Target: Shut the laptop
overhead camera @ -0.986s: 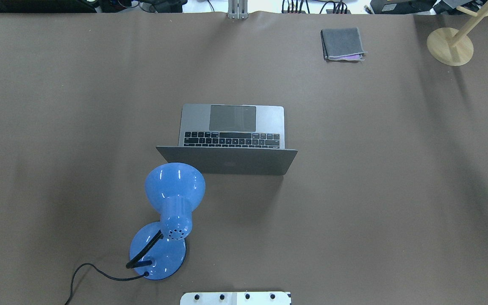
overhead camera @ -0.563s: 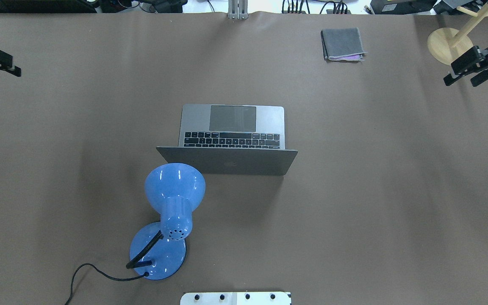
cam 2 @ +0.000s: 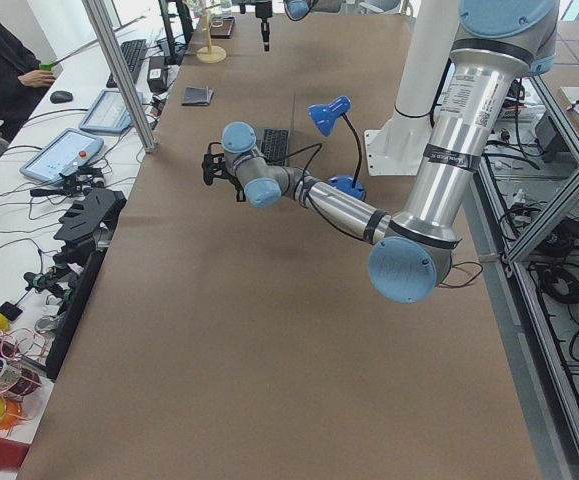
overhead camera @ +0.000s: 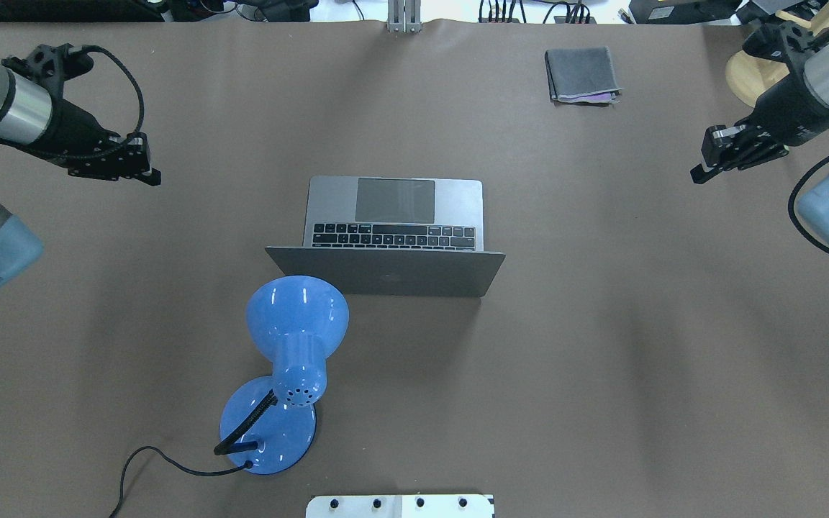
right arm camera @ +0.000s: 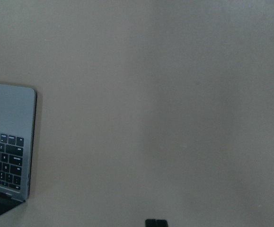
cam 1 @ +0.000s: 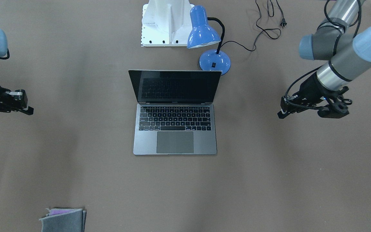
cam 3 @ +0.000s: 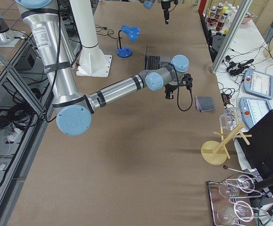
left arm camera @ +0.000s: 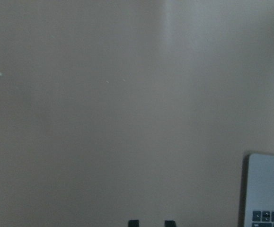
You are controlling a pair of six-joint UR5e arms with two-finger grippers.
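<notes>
"Where was the laptop (overhead camera: 394,216)?"
"Mid-desk (overhead camera: 601,324), lid up, an arm well off on each side, likely placed to reach the lid."
"Grippers?"
"Left gripper (overhead camera: 150,174) slightly spread; right gripper (overhead camera: 698,175) slightly spread too; both empty"

No legible text or labels.

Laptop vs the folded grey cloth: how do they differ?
The laptop is open with its screen raised; the folded grey cloth lies flat. The laptop is far larger and sits in the middle of the table; the cloth sits near its far edge, on the robot's right. Both are grey.
</notes>
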